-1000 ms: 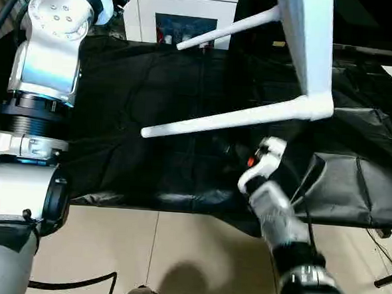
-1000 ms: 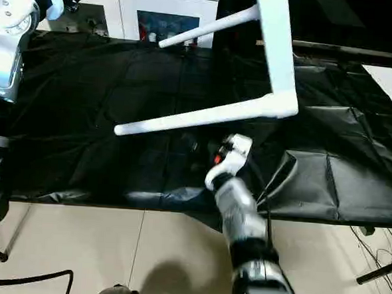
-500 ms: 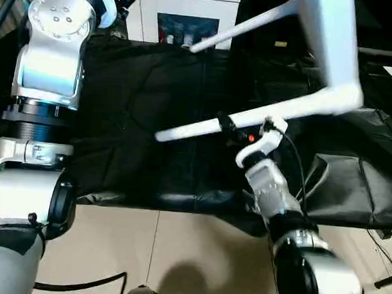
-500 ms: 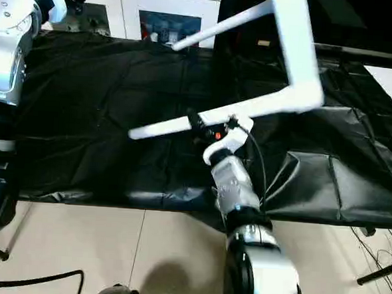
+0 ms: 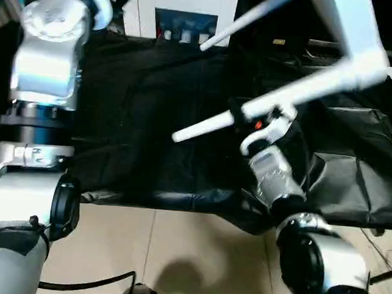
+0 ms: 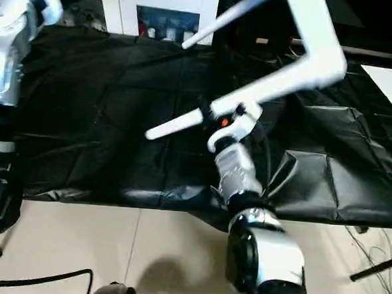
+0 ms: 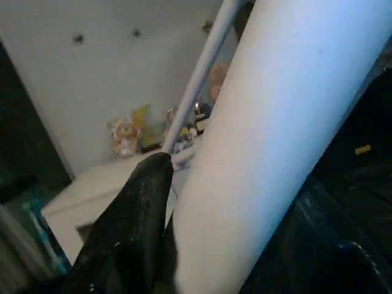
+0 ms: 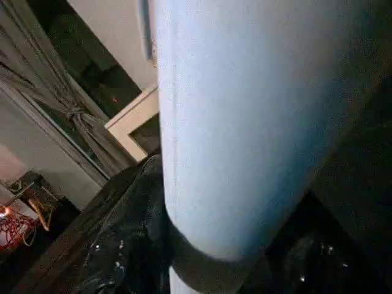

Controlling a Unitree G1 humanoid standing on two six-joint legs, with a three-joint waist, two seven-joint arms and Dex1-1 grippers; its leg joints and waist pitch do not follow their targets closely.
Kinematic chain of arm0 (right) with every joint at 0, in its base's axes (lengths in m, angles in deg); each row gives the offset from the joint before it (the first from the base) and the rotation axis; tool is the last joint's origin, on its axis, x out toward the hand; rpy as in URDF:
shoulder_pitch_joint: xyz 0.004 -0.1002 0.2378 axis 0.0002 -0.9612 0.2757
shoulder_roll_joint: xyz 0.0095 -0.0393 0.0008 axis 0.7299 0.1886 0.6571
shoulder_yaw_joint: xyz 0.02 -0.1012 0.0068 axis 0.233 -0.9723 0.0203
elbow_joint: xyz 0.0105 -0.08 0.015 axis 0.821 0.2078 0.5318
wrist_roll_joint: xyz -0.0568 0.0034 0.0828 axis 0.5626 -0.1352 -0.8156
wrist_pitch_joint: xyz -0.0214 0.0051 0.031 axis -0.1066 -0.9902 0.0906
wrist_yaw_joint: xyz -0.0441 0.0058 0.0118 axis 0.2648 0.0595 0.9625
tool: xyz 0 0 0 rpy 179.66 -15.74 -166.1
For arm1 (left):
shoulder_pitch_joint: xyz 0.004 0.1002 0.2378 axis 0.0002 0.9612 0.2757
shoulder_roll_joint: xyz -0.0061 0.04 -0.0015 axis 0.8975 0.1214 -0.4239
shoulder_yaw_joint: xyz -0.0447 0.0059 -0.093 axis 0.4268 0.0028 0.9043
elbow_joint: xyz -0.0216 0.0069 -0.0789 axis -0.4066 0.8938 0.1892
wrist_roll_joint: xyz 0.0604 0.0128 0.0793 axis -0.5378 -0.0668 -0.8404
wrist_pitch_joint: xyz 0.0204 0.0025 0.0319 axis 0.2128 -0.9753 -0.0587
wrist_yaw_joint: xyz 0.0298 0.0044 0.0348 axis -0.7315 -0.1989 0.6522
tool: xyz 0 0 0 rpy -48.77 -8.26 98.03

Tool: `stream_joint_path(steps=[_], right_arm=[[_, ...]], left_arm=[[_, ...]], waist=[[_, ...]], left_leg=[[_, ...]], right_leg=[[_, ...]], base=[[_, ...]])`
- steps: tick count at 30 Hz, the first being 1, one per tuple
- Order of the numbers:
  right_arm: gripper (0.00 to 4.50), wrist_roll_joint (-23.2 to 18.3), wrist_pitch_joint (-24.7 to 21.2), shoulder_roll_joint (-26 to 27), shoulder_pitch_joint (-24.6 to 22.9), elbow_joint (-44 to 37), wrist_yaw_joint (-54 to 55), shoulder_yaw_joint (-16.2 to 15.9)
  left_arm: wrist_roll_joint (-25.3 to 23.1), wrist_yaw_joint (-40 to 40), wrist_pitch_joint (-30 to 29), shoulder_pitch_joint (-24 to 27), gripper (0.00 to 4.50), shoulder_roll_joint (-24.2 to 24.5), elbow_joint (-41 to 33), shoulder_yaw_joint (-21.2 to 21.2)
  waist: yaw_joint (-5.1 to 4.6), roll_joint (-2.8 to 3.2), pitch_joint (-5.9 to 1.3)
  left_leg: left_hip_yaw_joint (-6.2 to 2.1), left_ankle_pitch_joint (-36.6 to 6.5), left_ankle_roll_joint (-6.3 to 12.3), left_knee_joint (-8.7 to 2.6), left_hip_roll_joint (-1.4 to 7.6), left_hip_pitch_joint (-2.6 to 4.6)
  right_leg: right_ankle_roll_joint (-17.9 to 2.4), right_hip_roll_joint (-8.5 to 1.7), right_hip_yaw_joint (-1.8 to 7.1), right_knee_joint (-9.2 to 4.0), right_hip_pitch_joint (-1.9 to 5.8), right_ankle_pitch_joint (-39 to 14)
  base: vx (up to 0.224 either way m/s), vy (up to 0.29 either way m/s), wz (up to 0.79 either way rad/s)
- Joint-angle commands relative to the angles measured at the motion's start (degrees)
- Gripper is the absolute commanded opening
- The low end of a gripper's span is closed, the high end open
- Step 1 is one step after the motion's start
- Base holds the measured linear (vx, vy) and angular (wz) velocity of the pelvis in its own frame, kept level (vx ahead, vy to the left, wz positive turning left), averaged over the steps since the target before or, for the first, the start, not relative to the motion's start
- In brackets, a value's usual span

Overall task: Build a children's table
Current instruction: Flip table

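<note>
I am holding the children's table [image 5: 352, 36] aloft over the black-draped counter [image 5: 151, 117], top on edge. Rigid, light, slick plastic, I judge. Right gripper [image 6: 219, 116] is pinching a leg [image 6: 252, 94] mid-length; left gripper [image 7: 144, 202] is pressing another leg [image 7: 275, 141].

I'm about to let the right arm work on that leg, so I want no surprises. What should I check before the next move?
1. Left gripper clamped on a white tapered tube leg: ok, its black finger lies against it.
2. Right gripper at the near white tube leg: ok; firm grip: cannot tell.
3. White plastic square table top off the black cloth: ok, tilted in the air.
4. Near leg seated in its corner: cannot tell.
5. All four legs fitted: cannot tell.
</note>
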Motion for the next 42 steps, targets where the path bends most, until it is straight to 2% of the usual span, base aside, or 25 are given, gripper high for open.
stream_joint_path(steps=[1,3,8,14,16,19,20,23,24,27,29,30,31,34,35,36,37,39,41,42], right_arm=[[1.61,0.8,0.6,-0.4,1.4,-0.7,-1.4,-0.3],[1.57,1.3,1.2,-1.1,1.8,-0.9,-2.3,-0.5],[1.54,3.4,4.2,-2.8,2.3,-1.1,-3.0,-1.1],[1.54,5.5,6.6,-4.0,1.7,-1.6,-2.8,-2.2],[1.54,7.1,8.4,-5.0,1.1,-2.8,-1.9,-2.9],[1.54,8.2,9.3,-5.7,0.7,-3.9,-1.8,-3.0],[1.54,8.2,9.3,-5.7,0.7,-3.9,-1.8,-3.0],[1.54,8.4,9.2,-6.4,-0.4,-5.7,-2.0,-3.0],[1.54,8.7,9.3,-6.4,-0.9,-6.2,-2.0,-3.2],[1.54,10.1,9.3,-6.4,-3.3,-8.6,-2.4,-4.4],[1.54,11.5,9.3,-6.4,-5.4,-10.8,-1.2,-5.4],[1.54,11.5,9.3,-6.4,-5.5,-10.9,-1.2,-5.5],[1.54,12.7,8.7,-6.1,-8.2,-14.4,0.6,-6.3],[1.54,14.7,7.6,-5.4,-12.7,-20.4,2.7,-8.1],[1.54,16.6,7.1,-4.9,-16.1,-24.8,4.7,-9.5],[1.54,16.6,7.1,-4.9,-16.1,-24.8,4.7,-9.5],[1.53,17.5,6.3,-3.9,-19.3,-28.8,6.7,-10.3],[1.53,19.5,5.7,-2.8,-23.2,-33.7,9.3,-11.4],[1.53,21.1,5.8,-2.5,-24.7,-35.1,10.6,-12.0],[1.53,22.1,5.8,-2.5,-25.3,-35.5,11.8,-12.2]], left_arm=[[3.6,0.1,-2.6,1.4,2.31,-2.3,0.9,1.0],[3.9,0.3,-3.0,2.2,2.29,-2.6,0.1,1.3],[5.2,0.3,-2.8,5.5,2.23,-3.6,-2.1,1.6],[6.0,0.4,-2.2,9.4,2.12,-5.1,-4.7,1.3],[6.6,0.0,-1.5,12.6,2.06,-6.1,-6.2,1.2],[6.7,0.2,-1.7,15.8,1.95,-6.8,-8.3,0.7],[6.7,0.2,-1.7,15.8,1.91,-6.8,-8.3,0.7],[6.1,1.0,-2.1,20.8,1.79,-7.8,-11.6,0.0],[6.1,1.2,-2.0,21.8,1.76,-8.0,-12.3,0.0],[5.9,2.2,-2.3,26.4,1.67,-9.2,-15.6,-0.7],[5.7,2.7,-2.7,30.0,1.66,-10.0,-18.1,-1.2],[5.7,2.8,-2.7,30.1,1.65,-10.1,-18.2,-1.2],[5.6,3.1,-2.4,32.7,1.64,-10.6,-19.7,-1.3],[5.5,3.2,-1.2,35.3,1.64,-11.0,-20.5,-1.1],[5.7,2.9,0.2,36.5,1.64,-11.1,-19.9,-0.9],[5.7,2.9,0.2,36.5,1.64,-11.1,-19.9,-0.9],[5.6,2.6,1.9,37.1,1.64,-10.7,-18.9,-0.9],[5.9,2.1,3.8,37.5,1.64,-9.9,-17.3,-0.6],[6.0,1.6,4.6,37.4,1.63,-9.3,-16.3,-0.6],[6.1,1.4,4.6,37.4,1.63,-9.0,-15.9,-0.5]], waist=[[-0.54,-0.31,-4.74],[-0.51,-0.47,-4.7],[-0.56,-0.95,-4.49],[-0.68,-1.33,-4.61],[-0.72,-1.75,-4.71],[-0.8,-2.28,-4.81],[-0.67,-2.18,-4.86],[-0.82,-2.52,-4.92],[-0.84,-2.44,-4.93],[-0.83,-2.48,-4.82],[-0.9,-2.71,-4.79],[-0.85,-2.81,-4.69],[-0.92,-2.85,-4.64],[-0.98,-3.02,-4.12],[-1.1,-3.14,-3.96],[-0.92,-3.07,-3.85],[-1.22,-3.06,-3.36],[-1.31,-2.99,-3.58],[-1.63,-3.01,-3.77],[-1.93,-2.61,-3.7]], left_leg=[[-1.84,-4.4,2.79,-3.64,4.02,2.38],[-1.81,-4.3,2.86,-3.64,4.09,2.45],[-1.85,-7.0,1.28,-3.91,4.25,2.52],[-1.81,-5.8,1.07,-3.84,4.23,2.48],[-1.74,-5.2,1.14,-3.73,4.23,2.67],[-1.65,-4.2,1.77,-3.54,4.14,2.52],[-1.7,-3.8,1.93,-3.48,4.19,2.54],[-1.69,-2.4,2.57,-3.29,4.23,2.5],[-1.7,-2.5,2.55,-3.3,4.24,2.53],[-1.78,-3.5,1.69,-3.46,4.4,2.8],[-1.89,-4.4,0.85,-3.62,4.52,2.72],[-1.85,-4.6,0.65,-3.67,4.52,2.82],[-1.8,-6.2,0.22,-3.75,4.43,2.84],[-2.11,-11.1,-2.12,-4.56,4.57,3.06],[-2.23,-14.7,-3.49,-4.93,4.54,3.16],[-2.31,-16.2,-4.18,-5.07,4.55,3.37],[-2.6,-23.1,-6.31,-5.51,4.46,3.84],[-2.98,-25.4,-7.66,-5.82,4.56,4.34],[-3.12,-25.5,-8.25,-6.09,4.47,4.12],[-3.21,-26.0,-8.74,-6.28,4.46,4.11]], right_leg=[[-14.5,-4.96,2.33,-3.46,1.46,1.9],[-14.7,-4.9,2.3,-3.43,1.41,2.4],[-14.3,-5.14,2.28,-3.81,1.4,-0.7],[-14.0,-4.92,2.17,-3.51,1.45,1.3],[-14.0,-4.77,2.11,-3.35,1.37,2.9],[-14.1,-4.64,2.1,-3.18,1.51,4.6],[-14.0,-4.71,2.1,-3.08,1.54,5.2],[-14.0,-4.54,2.04,-2.88,1.55,7.5],[-14.0,-4.49,2.02,-2.84,1.52,7.7],[-13.7,-4.35,1.97,-2.95,1.42,8.1],[-13.4,-4.39,1.91,-2.96,1.61,8.0],[-13.1,-4.32,1.93,-3.11,1.53,7.8],[-12.7,-4.36,1.98,-3.29,1.48,6.4],[-10.3,-4.33,2.06,-4.19,1.28,0.7],[-9.0,-4.5,2.18,-4.71,1.12,-3.8],[-8.2,-4.53,2.2,-5.09,1.02,-6.0],[-6.3,-4.74,2.35,-6.24,0.45,-14.8],[-4.8,-4.8,2.44,-6.51,0.13,-16.8],[-4.5,-4.6,2.29,-6.38,0.31,-15.4],[-4.5,-4.48,2.29,-6.41,0.14,-14.4]], base=[[0.0,0.0,0.0],[0.0,0.0,0.0],[0.0,0.0,0.0],[0.0,0.0,0.0],[0.0,0.0,0.0],[0.0,0.0,0.0],[0.0,0.0,0.0],[0.0,0.0,0.0],[0.0,0.0,0.0],[0.0,0.0,0.0],[0.0,0.0,0.0],[0.0,0.0,0.0],[0.0,0.0,0.0],[0.0,0.0,0.0],[0.0,0.0,0.0],[0.0,0.0,0.0],[0.0,0.0,0.0],[0.0,0.0,0.0],[0.0,0.0,0.0],[0.0,0.0,0.0]])
